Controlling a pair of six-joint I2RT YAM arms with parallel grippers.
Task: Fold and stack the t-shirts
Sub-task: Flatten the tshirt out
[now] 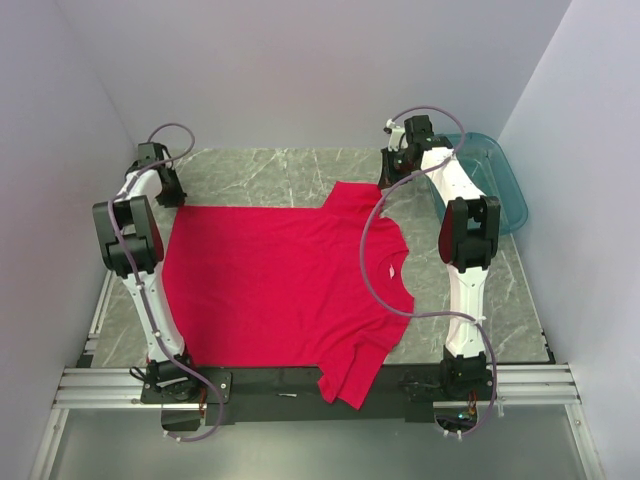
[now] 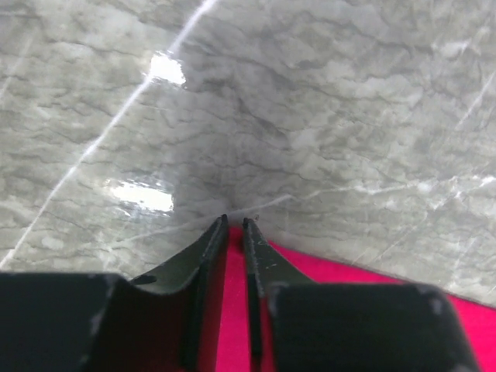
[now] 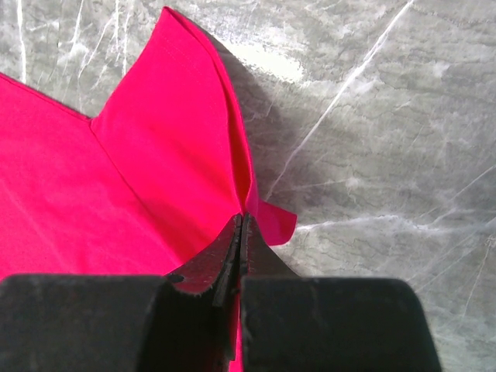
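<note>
The red t-shirt (image 1: 280, 280) lies spread flat on the marble table, neck to the right with a small white label (image 1: 388, 269), near sleeve hanging over the front edge. My left gripper (image 1: 172, 200) is at the shirt's far left hem corner. In the left wrist view it (image 2: 235, 222) is almost shut, with red fabric (image 2: 349, 275) between its jaws. My right gripper (image 1: 385, 180) is at the far sleeve. In the right wrist view it (image 3: 242, 217) is shut on the sleeve's edge, and the fabric (image 3: 155, 155) rises into a pinched fold.
A teal plastic bin (image 1: 490, 180) stands at the back right, just behind the right arm. A metal rail (image 1: 300, 385) runs along the table's front edge. White walls close in on three sides.
</note>
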